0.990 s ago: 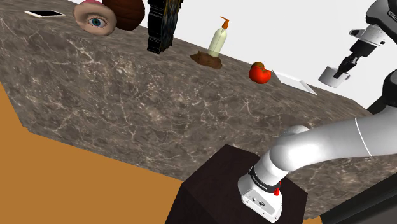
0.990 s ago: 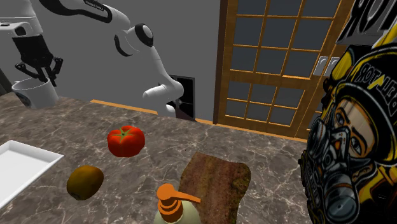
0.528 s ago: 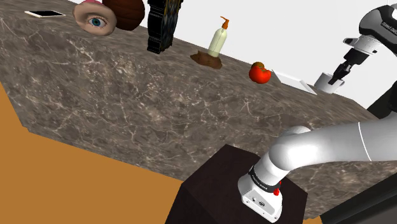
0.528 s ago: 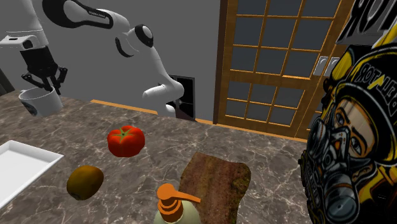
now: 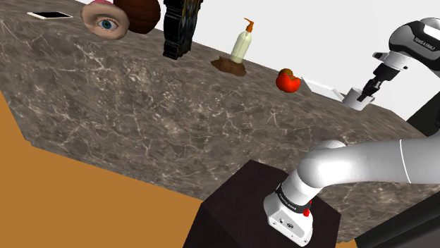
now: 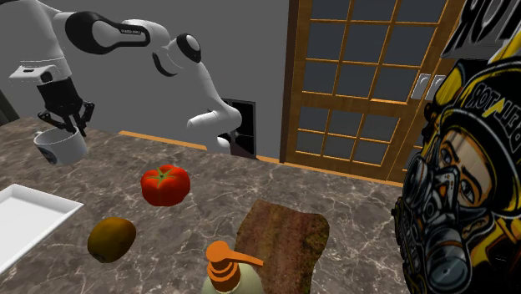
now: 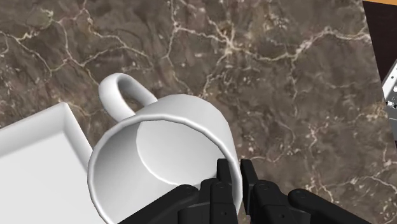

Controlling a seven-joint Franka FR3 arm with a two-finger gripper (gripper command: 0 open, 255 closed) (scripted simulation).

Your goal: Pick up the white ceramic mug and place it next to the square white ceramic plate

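Lower now than a second ago, the white mug [image 6: 60,147] hangs over the marble table [image 6: 334,196], its rim pinched by the black hand [image 6: 64,128], just beside the square white plate [image 6: 23,219].

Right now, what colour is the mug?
The mug is white; the wrist view shows it best.

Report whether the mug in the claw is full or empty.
Empty. The wrist view looks straight into the white mug and shows its bare white bottom, while the claw pinches its rim.
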